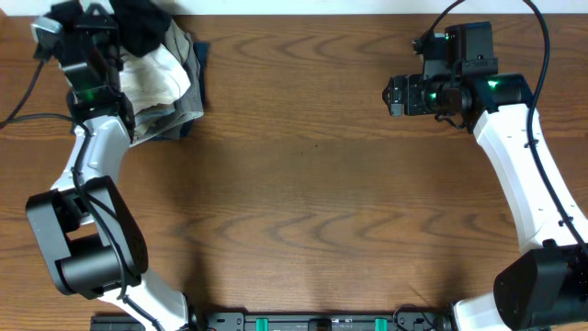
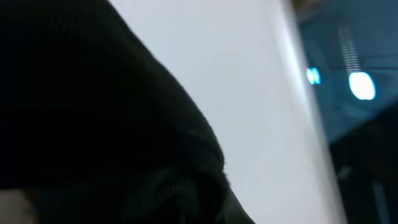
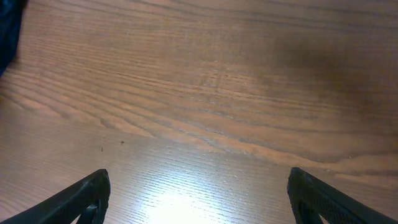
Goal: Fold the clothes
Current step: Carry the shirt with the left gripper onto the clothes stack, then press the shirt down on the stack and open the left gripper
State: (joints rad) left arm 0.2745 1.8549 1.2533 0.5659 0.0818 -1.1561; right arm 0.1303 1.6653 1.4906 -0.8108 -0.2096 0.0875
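Observation:
The clothes point(image 1: 147, 28), a black garment, are held up over the far left corner of the table above a stack of folded garments. My left gripper point(image 1: 108, 28) is holding the bunch. In the left wrist view black fabric point(image 2: 87, 112) fills the left half and hides the fingers, so the gripper looks shut on it. My right gripper point(image 1: 393, 95) is open and empty at the far right, with only bare wood between its fingers in the right wrist view point(image 3: 199, 183).
The stack of folded garments point(image 1: 156, 83), white on top with grey and dark blue edges, lies under the black garment. Its dark edge shows at the top left of the right wrist view point(image 3: 6, 31). The wooden table point(image 1: 312, 202) spreads between the arms.

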